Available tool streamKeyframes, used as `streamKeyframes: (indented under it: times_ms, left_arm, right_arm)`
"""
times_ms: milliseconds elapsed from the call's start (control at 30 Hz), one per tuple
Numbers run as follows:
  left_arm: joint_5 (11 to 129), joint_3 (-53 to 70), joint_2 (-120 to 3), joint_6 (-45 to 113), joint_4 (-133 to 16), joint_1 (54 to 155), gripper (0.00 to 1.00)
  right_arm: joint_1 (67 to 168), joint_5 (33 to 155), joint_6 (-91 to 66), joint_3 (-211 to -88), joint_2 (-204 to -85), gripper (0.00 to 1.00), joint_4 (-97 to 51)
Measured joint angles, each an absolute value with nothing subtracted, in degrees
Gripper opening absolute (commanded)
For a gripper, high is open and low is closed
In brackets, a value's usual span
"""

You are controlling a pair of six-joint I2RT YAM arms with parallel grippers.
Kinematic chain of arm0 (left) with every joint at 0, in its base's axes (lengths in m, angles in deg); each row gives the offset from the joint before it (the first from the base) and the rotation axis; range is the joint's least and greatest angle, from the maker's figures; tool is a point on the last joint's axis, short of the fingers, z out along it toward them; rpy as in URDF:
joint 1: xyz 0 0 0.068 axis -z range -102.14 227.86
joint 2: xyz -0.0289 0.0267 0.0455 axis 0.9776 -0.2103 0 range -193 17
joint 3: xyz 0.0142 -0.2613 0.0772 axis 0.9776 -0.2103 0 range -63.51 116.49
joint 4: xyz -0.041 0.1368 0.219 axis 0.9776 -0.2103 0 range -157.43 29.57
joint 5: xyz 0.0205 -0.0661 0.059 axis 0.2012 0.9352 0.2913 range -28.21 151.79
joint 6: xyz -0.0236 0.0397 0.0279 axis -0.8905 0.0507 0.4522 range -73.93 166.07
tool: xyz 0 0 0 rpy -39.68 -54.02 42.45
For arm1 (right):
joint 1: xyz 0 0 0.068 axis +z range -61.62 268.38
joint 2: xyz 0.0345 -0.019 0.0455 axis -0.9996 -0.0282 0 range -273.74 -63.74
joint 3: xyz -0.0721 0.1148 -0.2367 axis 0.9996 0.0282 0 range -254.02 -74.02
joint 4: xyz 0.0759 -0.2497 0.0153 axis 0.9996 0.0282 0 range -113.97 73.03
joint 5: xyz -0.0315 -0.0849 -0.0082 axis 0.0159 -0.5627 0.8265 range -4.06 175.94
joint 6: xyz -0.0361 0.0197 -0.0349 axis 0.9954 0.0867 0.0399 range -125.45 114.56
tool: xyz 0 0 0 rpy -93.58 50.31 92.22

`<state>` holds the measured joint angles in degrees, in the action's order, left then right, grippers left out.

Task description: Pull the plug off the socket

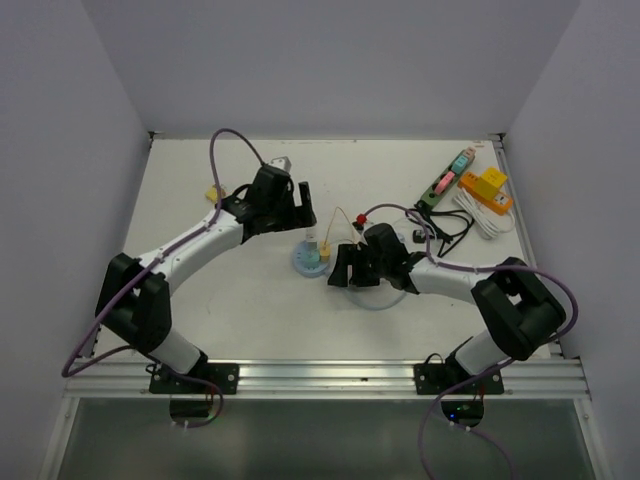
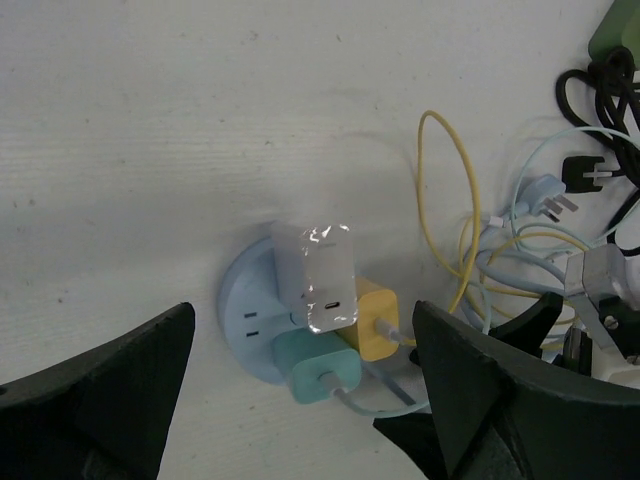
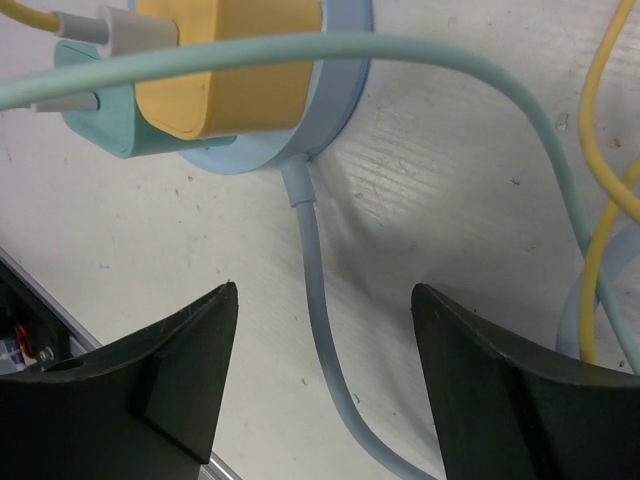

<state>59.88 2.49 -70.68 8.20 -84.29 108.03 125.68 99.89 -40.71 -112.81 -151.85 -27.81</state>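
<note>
A round light-blue socket (image 1: 308, 262) lies mid-table and carries three plugs: a white one (image 2: 316, 273), a yellow one (image 2: 371, 321) and a teal one (image 2: 318, 367). My left gripper (image 2: 305, 385) is open above the socket, the plugs between its fingers but apart from them. My right gripper (image 3: 325, 365) is open just right of the socket (image 3: 330, 90), its fingers either side of the socket's pale blue cord (image 3: 320, 300) without touching it. The yellow plug (image 3: 225, 70) and teal plug (image 3: 95, 110) show at the top of the right wrist view.
A tangle of yellow, pale blue and black cables (image 2: 520, 230) lies right of the socket. A green power strip (image 1: 447, 178), an orange box (image 1: 487, 188) and a white coiled cable (image 1: 485, 218) sit at the far right. A small yellow object (image 1: 214, 194) lies at far left.
</note>
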Motion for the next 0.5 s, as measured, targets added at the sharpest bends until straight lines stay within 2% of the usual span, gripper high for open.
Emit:
streamKeyframes:
  times_ms: [267,500]
  left_arm:
    - [55.5,11.0,-81.8,8.3,-86.1,112.8,0.85]
    - [55.2,13.9,-88.0,8.4,-87.9,112.9,0.67]
  right_arm:
    - [125.7,98.9,-41.4,-111.1,-150.2,0.78,-29.8]
    - [125.8,98.8,-41.8,-110.1,-150.1,0.78,-31.0]
